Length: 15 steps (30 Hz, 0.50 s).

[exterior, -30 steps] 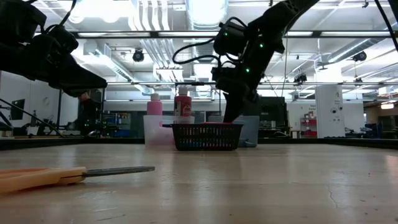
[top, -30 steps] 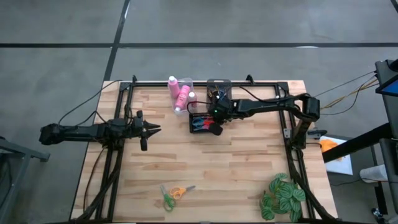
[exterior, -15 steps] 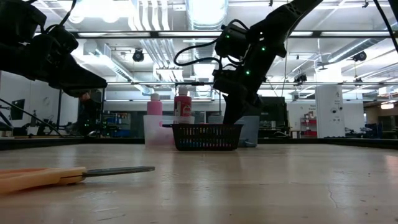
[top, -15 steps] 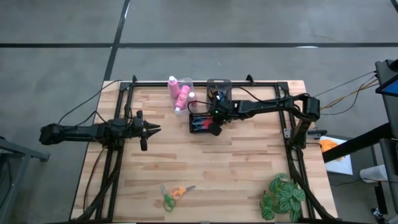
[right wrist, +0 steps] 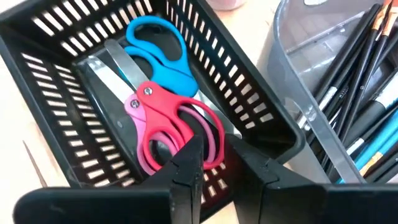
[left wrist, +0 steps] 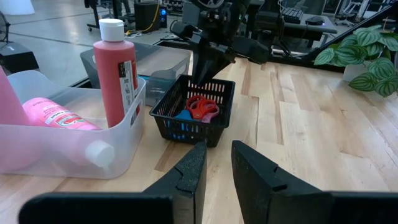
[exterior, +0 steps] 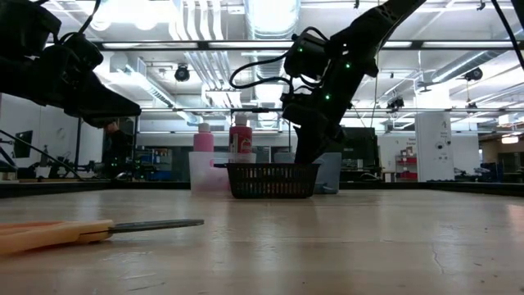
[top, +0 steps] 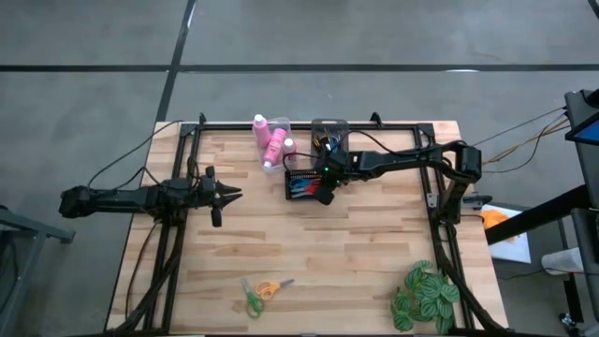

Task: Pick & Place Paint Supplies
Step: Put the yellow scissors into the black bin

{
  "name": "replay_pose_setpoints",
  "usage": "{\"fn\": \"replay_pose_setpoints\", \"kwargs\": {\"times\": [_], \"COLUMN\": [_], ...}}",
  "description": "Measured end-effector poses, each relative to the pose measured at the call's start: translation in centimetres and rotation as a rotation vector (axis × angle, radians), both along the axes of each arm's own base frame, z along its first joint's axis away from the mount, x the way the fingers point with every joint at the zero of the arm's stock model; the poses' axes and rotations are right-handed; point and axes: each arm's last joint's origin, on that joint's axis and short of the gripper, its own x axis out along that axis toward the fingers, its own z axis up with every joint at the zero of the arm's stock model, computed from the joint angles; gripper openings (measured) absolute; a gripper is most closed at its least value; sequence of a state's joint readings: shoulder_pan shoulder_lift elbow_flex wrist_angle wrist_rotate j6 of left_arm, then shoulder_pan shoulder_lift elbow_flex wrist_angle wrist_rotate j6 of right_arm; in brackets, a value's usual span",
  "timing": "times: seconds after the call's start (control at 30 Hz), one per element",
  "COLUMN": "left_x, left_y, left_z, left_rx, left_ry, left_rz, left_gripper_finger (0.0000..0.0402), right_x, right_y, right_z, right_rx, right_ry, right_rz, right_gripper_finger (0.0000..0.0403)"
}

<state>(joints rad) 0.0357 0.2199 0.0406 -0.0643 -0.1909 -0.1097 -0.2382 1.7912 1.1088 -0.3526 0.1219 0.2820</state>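
While the right gripper (right wrist: 214, 158) hangs over the black mesh basket (right wrist: 261, 127), jaws slightly apart, red scissors (right wrist: 171, 127) lie inside on blue ones (right wrist: 158, 50); left gripper (top: 227, 195) waits at the worktop's left side, jaws narrowly parted.

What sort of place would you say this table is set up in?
Probably a robotics lab or workshop: the wooden table stands on bare concrete floor, with exposed ceiling ducts and strip lights overhead and benches of equipment behind.

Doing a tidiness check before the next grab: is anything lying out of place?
Two pairs, the orange and green scissors, lie loose at the table's near edge, far from the black basket holding the red scissors and blue scissors.
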Motion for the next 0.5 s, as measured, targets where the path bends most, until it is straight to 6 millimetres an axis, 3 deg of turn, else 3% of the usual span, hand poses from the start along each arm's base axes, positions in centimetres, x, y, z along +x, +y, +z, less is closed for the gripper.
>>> {"fn": "replay_pose_setpoints", "kwargs": {"times": [0.3,0.5], "left_x": [0.0,0.0], "left_y": [0.0,0.0], "left_z": [0.0,0.0], "left_rx": [0.0,0.0], "left_ry": [0.0,0.0], "left_rz": [0.0,0.0], "left_gripper_finger": [0.0079,0.0079], "right_x": [0.1,-2.0], "right_y": [0.4,0.9], "right_z": [2.3,4.5], "right_rx": [-0.047,-0.117], "right_ry": [-0.168,-0.343], "right_rz": [0.027,0.054], "right_gripper_finger": [0.0065,0.0065]}}
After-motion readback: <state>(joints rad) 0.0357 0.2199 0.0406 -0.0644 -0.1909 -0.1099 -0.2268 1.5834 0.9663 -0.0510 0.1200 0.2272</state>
